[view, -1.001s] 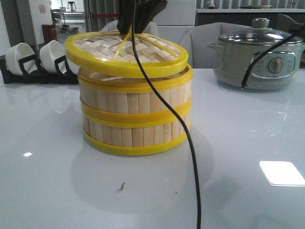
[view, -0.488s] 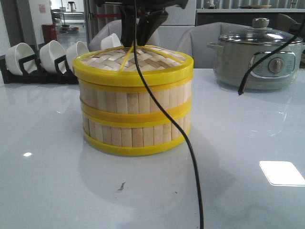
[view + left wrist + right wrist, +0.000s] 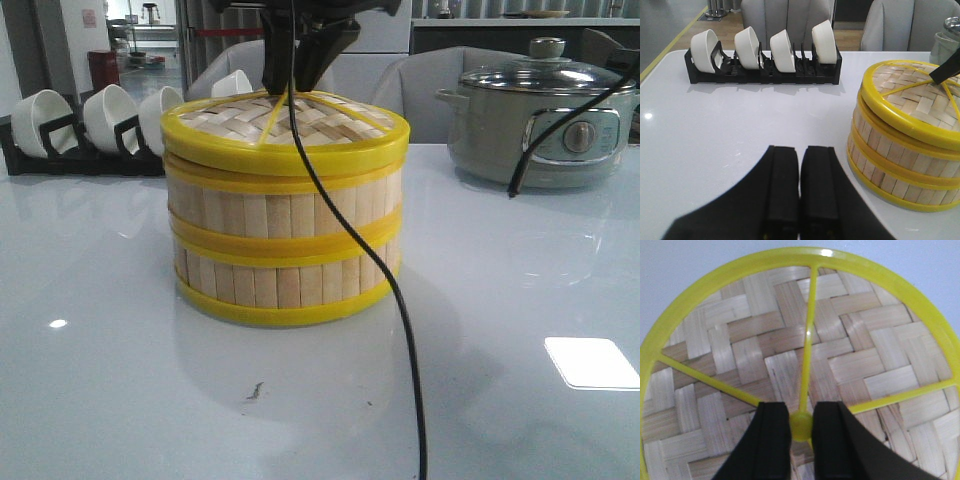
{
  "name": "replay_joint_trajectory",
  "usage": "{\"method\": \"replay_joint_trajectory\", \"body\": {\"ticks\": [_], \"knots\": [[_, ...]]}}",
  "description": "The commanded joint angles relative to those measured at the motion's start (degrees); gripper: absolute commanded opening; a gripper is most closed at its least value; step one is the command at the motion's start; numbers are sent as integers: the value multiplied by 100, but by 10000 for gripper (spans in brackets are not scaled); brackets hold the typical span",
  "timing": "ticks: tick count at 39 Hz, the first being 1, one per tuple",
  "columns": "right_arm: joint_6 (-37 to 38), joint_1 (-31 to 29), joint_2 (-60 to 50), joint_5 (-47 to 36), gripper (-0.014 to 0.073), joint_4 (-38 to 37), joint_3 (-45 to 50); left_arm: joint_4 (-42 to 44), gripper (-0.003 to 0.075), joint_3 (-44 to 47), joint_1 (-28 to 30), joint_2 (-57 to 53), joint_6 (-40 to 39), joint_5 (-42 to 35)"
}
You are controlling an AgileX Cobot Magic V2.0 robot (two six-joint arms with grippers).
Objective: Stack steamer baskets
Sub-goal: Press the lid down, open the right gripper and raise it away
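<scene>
Right end effector (image 3: 801, 427) pinching the lid's yellow knob (image 3: 801, 426); I see the lid (image 3: 286, 128) seated on the steamer baskets (image 3: 285, 240), stacked mid-surface. Left end effector (image 3: 800, 187) pressed together, holding nothing, hovering over the white surface (image 3: 715, 130) beside the stack. Behind: bowl rack (image 3: 762, 70) left, electric pot (image 3: 540, 110) right.

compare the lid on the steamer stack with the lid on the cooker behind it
The steamer lid is flat woven bamboo with a yellow rim; the cooker lid is domed glass with a pale knob. The right end effector pinches the steamer lid's knob; the cooker lid is untouched. Both are round and seated.
</scene>
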Motion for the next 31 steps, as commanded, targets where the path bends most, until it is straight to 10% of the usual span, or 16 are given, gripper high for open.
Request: {"method": "replay_joint_trajectory", "body": {"ticks": [1, 31], "knots": [[-25, -40, -408, -393, 55, -36, -215, -21, 87, -180, 13, 19, -31, -497], [-25, -35, -217, -465, 55, 320, -215, -21, 87, -180, 13, 19, -31, -497]]}}
